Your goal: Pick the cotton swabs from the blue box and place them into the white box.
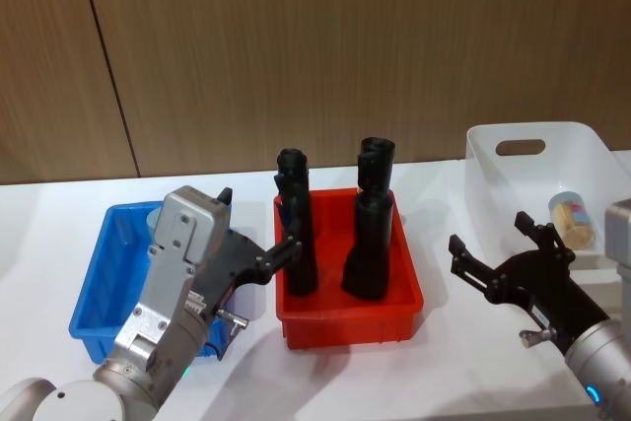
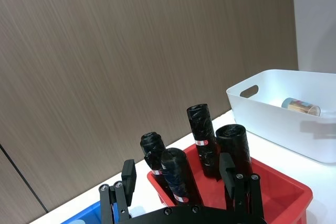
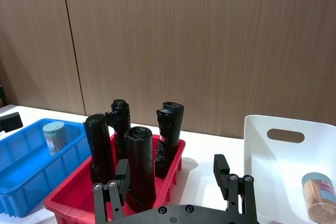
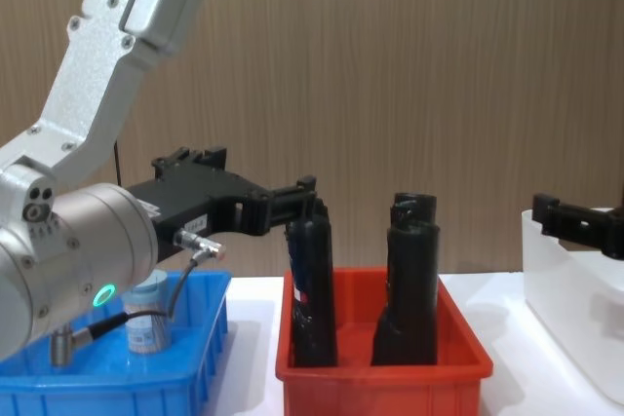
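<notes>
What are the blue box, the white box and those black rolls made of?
The blue box looks like moulded plastic, glossy, with a thick rim. The white box looks like milky, slightly see-through plastic, smooth, with a moulded handle cutout. The black rolls are probably thin plastic film wound tight, going by the wrinkled shiny surface; I can't be sure.

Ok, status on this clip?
Left gripper open by blue box; right gripper open by white box. One swab jar in blue, another in white. Red bin between.

No legible text, brand or number anywhere. Small red-and-white bands on black rolls [image 2: 202, 129] in red bin [image 2: 286, 190]: print too small to read. Label on cotton swabs [image 2: 300, 106] in white box [image 2: 270, 121]: colours only, unreadable
</notes>
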Robot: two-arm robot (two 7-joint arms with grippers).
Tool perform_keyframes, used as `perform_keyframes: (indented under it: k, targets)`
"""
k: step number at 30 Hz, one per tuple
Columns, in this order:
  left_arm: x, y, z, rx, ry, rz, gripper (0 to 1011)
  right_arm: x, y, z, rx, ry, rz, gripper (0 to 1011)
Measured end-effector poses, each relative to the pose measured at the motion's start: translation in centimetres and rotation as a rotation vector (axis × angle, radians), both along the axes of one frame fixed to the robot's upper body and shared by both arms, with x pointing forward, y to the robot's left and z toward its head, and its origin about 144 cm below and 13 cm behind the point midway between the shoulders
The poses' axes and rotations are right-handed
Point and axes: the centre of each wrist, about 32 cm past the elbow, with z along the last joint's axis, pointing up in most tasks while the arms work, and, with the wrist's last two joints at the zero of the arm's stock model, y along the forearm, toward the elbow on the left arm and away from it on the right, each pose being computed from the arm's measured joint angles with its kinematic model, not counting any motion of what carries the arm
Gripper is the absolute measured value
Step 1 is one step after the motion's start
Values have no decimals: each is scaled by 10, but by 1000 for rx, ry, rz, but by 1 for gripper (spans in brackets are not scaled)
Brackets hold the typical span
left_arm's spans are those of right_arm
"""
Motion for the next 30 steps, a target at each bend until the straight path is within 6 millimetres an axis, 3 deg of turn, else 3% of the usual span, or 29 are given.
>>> perform_keyframes:
  k: [16, 30]
  targets:
    - [0, 0, 0, 0, 1, 0, 1004, 5, -5, -2, 2, 13, 22, 1001]
    - [0, 0, 0, 0, 1, 0, 1004, 34, -23, -13, 4, 80, 153, 1002]
